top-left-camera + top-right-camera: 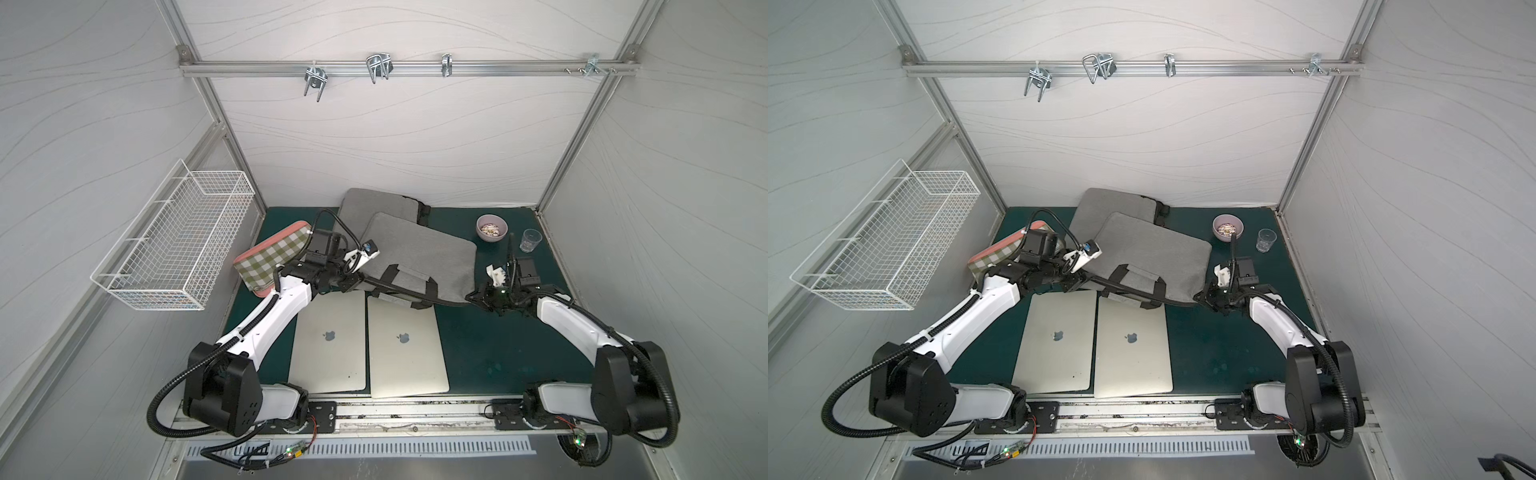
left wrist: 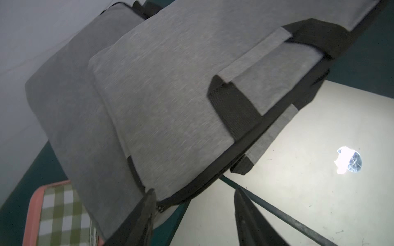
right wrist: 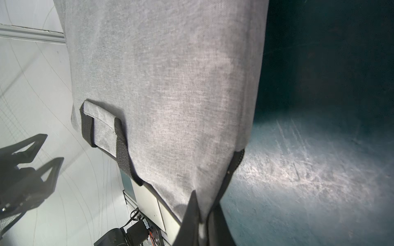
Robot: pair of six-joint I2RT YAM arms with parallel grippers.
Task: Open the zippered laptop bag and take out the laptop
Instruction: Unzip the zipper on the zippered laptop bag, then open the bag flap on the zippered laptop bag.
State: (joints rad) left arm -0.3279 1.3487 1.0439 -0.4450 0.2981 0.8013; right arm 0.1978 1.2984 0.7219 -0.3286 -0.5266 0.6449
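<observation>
The gray laptop bag (image 1: 419, 253) lies on the tabletop (image 1: 498, 345), partly over two laptops (image 1: 330, 336). The right claw (image 3: 199, 213) pinches its corner; the left claw (image 2: 193, 192) is open beside it. Unzipping step, I think: next, grab and tug the zipper (image 2: 202, 183).

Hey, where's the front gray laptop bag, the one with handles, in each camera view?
In a top view: front gray laptop bag, near the centre.
In a top view: near the centre too.
Left wrist: fills the middle.
Right wrist: fills the upper middle.
Shared landmark: its padded handle.
</observation>
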